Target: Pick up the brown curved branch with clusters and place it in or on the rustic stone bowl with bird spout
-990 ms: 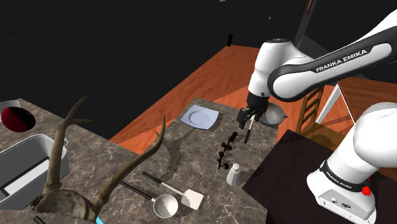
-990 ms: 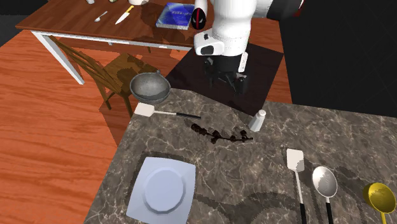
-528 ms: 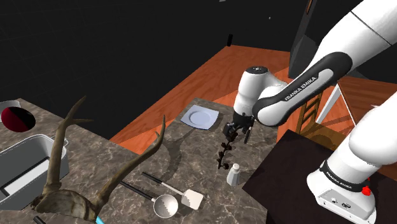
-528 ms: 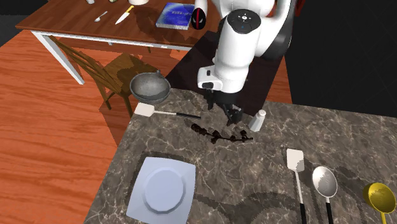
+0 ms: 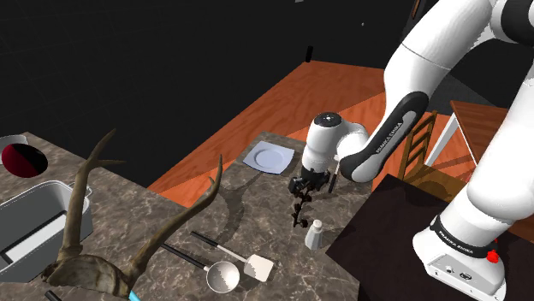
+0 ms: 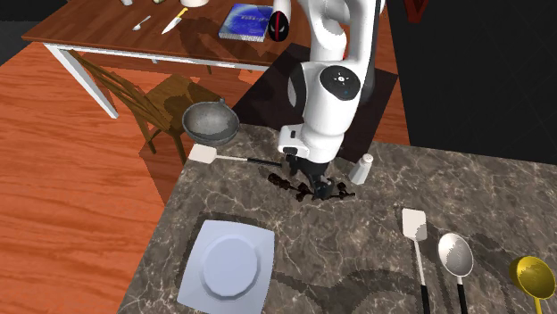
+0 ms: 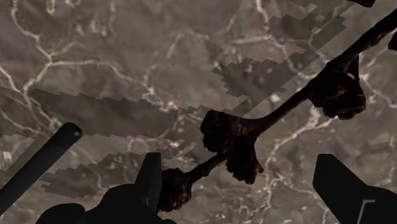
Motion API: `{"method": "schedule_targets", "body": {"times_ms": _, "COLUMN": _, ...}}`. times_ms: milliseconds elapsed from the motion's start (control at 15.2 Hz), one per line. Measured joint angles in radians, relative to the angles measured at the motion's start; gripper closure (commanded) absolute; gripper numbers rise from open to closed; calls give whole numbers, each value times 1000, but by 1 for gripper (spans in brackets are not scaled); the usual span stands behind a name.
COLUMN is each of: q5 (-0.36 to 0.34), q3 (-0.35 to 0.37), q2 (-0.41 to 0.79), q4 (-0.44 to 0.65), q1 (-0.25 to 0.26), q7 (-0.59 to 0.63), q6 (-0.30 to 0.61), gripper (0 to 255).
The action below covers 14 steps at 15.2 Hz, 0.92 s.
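Change: within the last second I have lowered the pincer [image 6: 311,183] from above the stand-side edge onto the branch [image 6: 308,190]; closing on it looks like the next step.
Pincer: fingers wide apart, straddling the stem, gripping nothing.
Branch: flat on the desk [image 6: 375,268], near the stand-side edge.
Bowl [image 6: 211,122]: at that edge's corner.
Count: one branch, one bowl, one plate [image 6: 228,263], one shaker [image 6: 362,168], two spatulas [image 6: 413,223].

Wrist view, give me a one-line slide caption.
Open gripper low over the dark clustered branch lying on the veined stone counter.
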Motion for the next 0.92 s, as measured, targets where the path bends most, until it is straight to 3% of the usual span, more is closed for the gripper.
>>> {"method": "schedule_targets", "body": {"times_ms": 330, "q5": -166, "q3": -103, "q2": 100, "q4": 47, "q1": 67, "q7": 126, "q6": 42, "gripper": 0}}
{"method": "schedule_targets", "body": {"times_ms": 726, "q5": -190, "q3": -120, "q2": 111, "q4": 47, "q1": 79, "q7": 146, "q6": 51, "gripper": 0}}
{"method": "schedule_targets", "body": {"times_ms": 792, "q5": -190, "q3": -120, "q2": 111, "q4": 47, "q1": 79, "q7": 146, "q6": 51, "gripper": 255}}
{"method": "schedule_targets", "body": {"times_ms": 924, "q5": -190, "q3": -120, "q2": 108, "q4": 47, "q1": 79, "q7": 146, "q6": 51, "gripper": 255}}
